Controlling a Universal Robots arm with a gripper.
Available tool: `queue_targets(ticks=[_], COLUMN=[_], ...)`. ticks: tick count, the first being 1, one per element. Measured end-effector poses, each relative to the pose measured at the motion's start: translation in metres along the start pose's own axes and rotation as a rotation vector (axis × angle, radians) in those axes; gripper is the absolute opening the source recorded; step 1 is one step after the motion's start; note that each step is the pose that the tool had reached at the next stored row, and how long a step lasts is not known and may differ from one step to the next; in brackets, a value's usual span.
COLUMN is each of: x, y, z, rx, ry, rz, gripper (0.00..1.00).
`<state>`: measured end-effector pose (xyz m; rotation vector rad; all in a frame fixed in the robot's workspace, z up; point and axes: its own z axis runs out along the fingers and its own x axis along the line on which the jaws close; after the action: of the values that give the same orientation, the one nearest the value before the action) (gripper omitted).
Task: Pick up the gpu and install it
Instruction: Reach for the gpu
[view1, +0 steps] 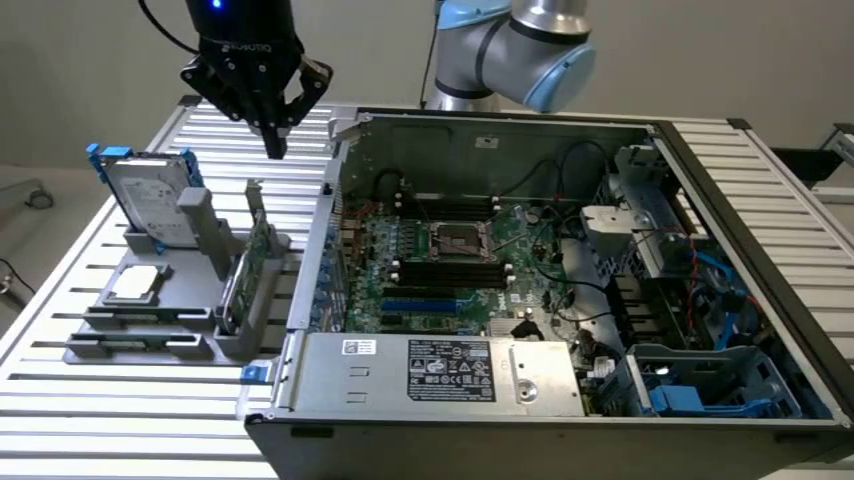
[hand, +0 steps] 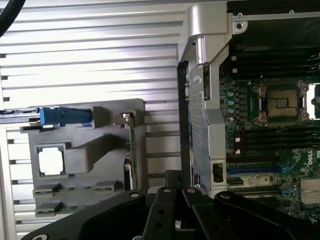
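The gripper (view1: 276, 148) is held shut and empty above the gpu (view1: 243, 270), which is stood on edge below it, its long axis laid parallel to the case wall (view1: 327, 230).

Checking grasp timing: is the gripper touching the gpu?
Apart. In the exterior view the gripper hangs above the gpu, with bare table slats showing between them.

The tabletop (view1: 120, 410) is a slatted surface of parallel silver metal profiles. Two items rest directly on it. A grey parts holder (view1: 134, 262) sits toward the exterior view's left. An open computer case (view1: 534, 447), lying on its side with the interior facing up, sits just beside the holder, toward the exterior view's right.
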<state>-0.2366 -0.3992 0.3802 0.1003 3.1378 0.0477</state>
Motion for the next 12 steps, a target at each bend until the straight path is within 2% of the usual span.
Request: queue_targets(ticks=[4,12], x=[0.003,0.016], y=[-0.0006,-0.0023], z=[0.0003,0.0018], rx=[0.0116,0.0259], ry=[0.0008,0.0002], rz=[-0.008,-0.013], gripper=[0.11,0.11])
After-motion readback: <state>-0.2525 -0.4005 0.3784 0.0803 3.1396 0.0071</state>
